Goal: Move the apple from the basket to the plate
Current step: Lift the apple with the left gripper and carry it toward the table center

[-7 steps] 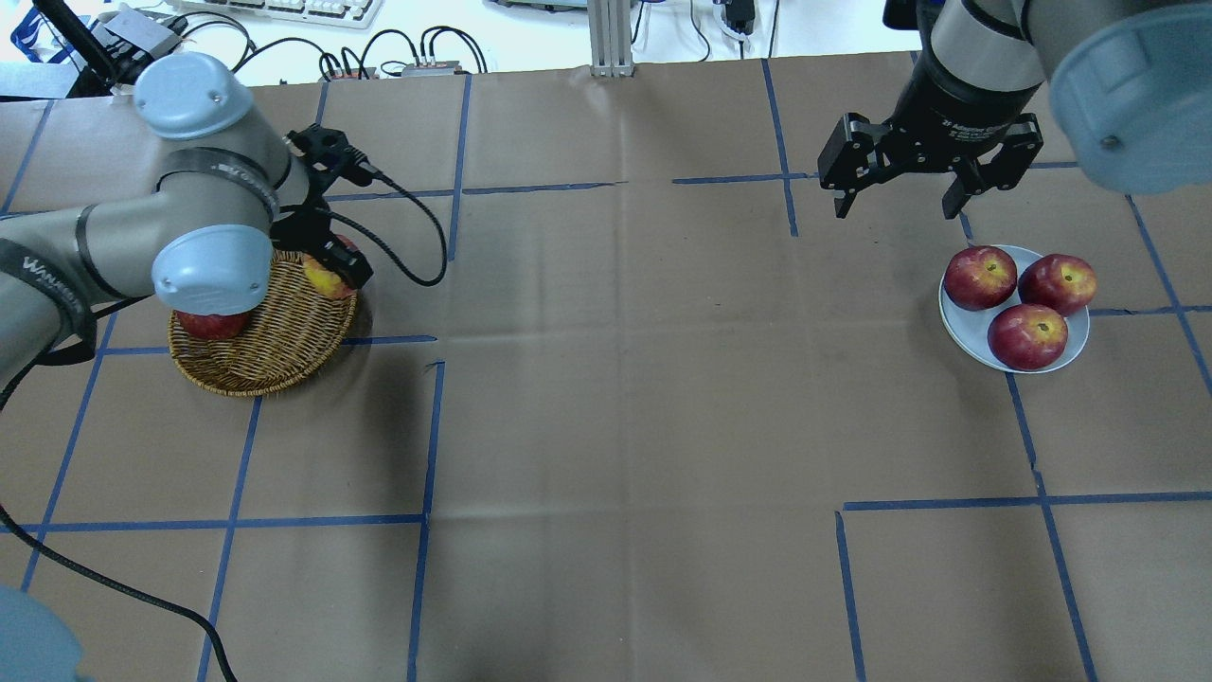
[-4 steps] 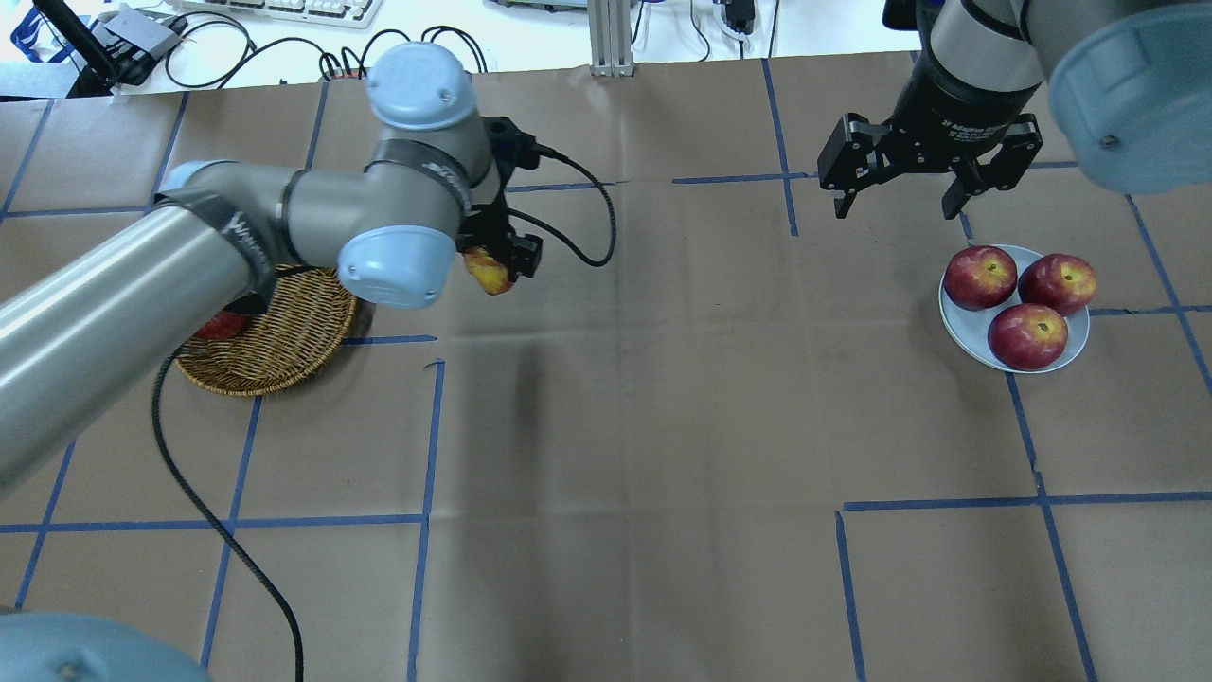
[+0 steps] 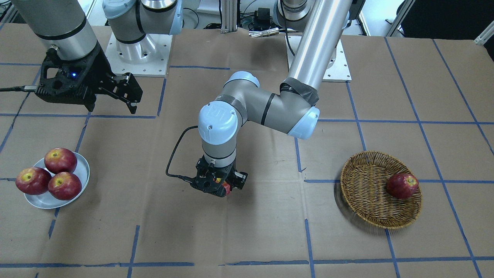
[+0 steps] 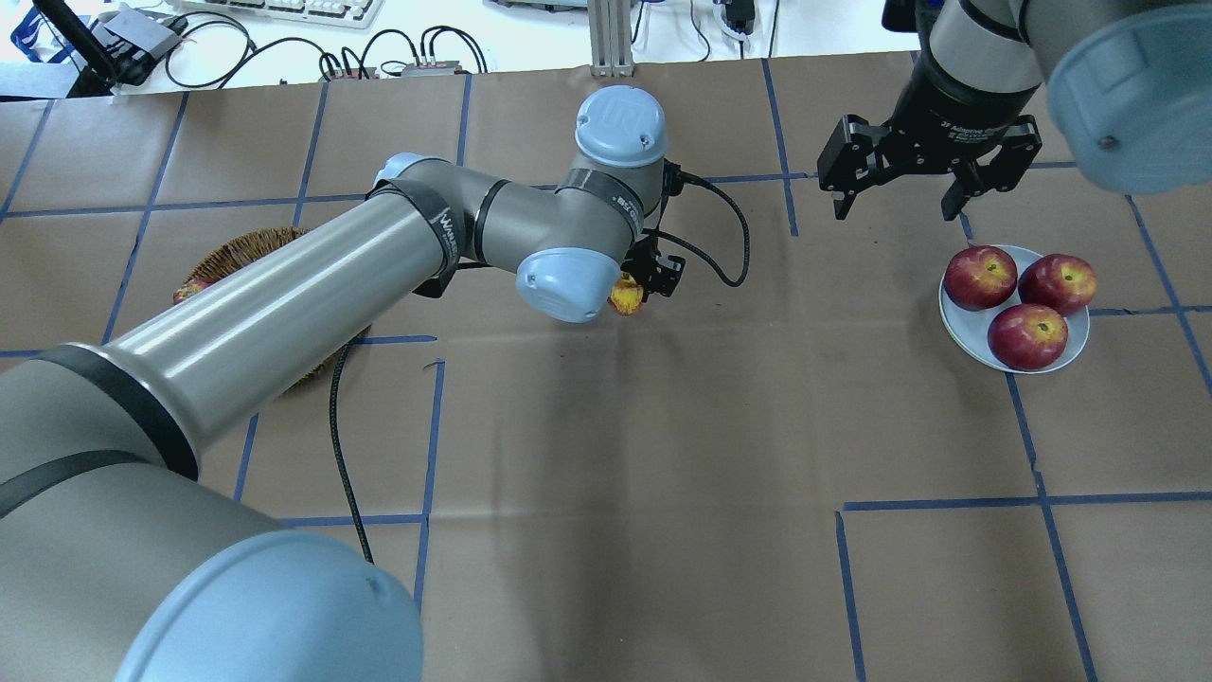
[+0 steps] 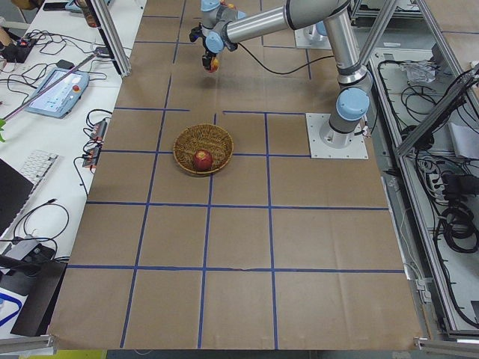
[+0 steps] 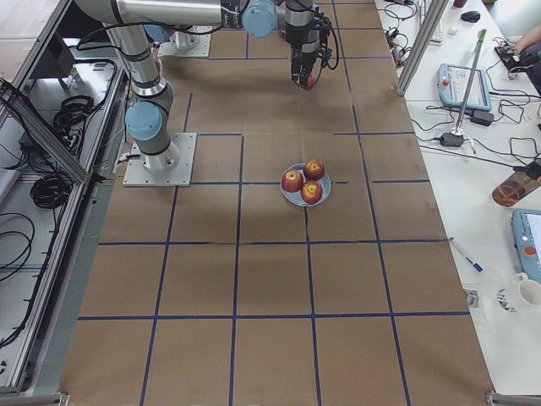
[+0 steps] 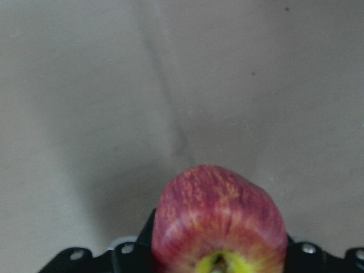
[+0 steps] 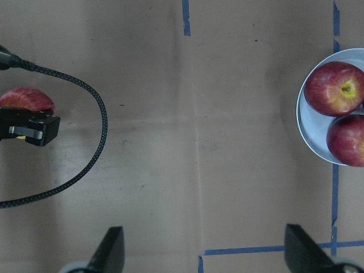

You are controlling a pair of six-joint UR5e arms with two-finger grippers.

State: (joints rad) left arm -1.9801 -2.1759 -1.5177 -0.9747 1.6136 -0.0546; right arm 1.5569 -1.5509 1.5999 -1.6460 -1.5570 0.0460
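Brown-paper tabletop (image 4: 606, 455), mid-span: left claw (image 4: 636, 289) clamped on apple (image 4: 625, 298), held clear of the surface. Plate (image 4: 954, 327) w/ three dark apples (image 4: 1026, 335) lies well off to robot's right. Right claw (image 4: 895, 210), spread wide & empty, hovers much nearer it.

Overhead looks down on the bench (image 4: 606, 474); front-facing looks back across it; side cameras sight along it — both wrist views point downward, sharing the apple (image 7: 219, 222).
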